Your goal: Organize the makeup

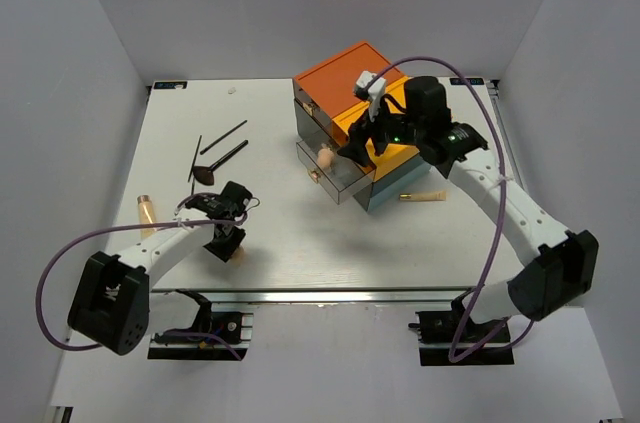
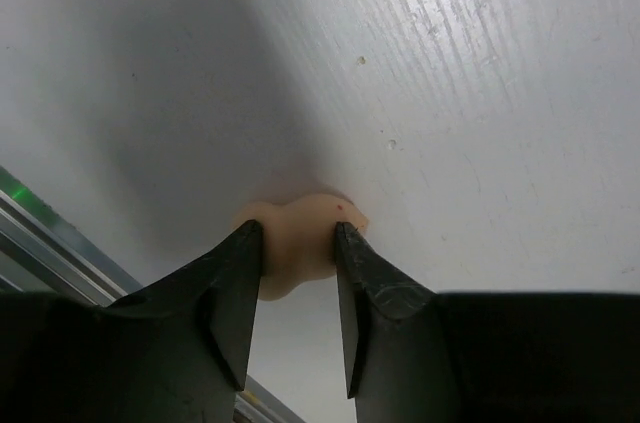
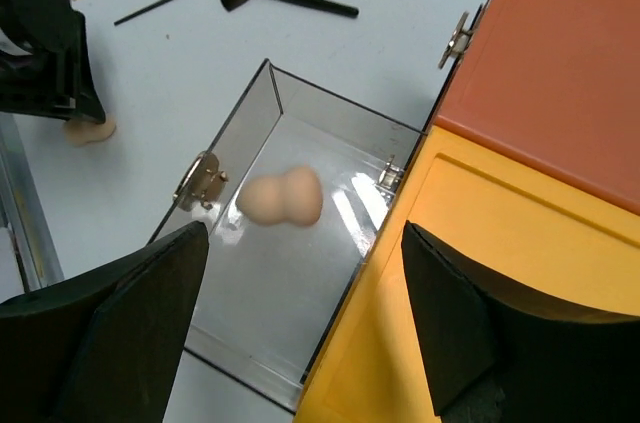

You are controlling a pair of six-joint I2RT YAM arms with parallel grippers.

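Near the table's front edge, the left gripper [image 2: 298, 231] pinches a beige sponge [image 2: 300, 213] resting on the surface; the right gripper [image 3: 303, 233] hangs spread over the open drawer [image 3: 225, 133], where one sponge [image 3: 283, 198] already lies; brushes [image 1: 222, 148], a beige tube [image 1: 146, 211] and a gold-tipped stick [image 1: 425, 197] lie outside, so most sorting seems left.

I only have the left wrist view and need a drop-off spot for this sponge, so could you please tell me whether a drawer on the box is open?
Observer: Yes, one clear drawer is pulled out of the box.
Operator: Thank you; is anything in it?
Observer: One beige sponge lies on its floor.
Operator: And where is the right tool?
Observer: It hovers open above that drawer, holding nothing.
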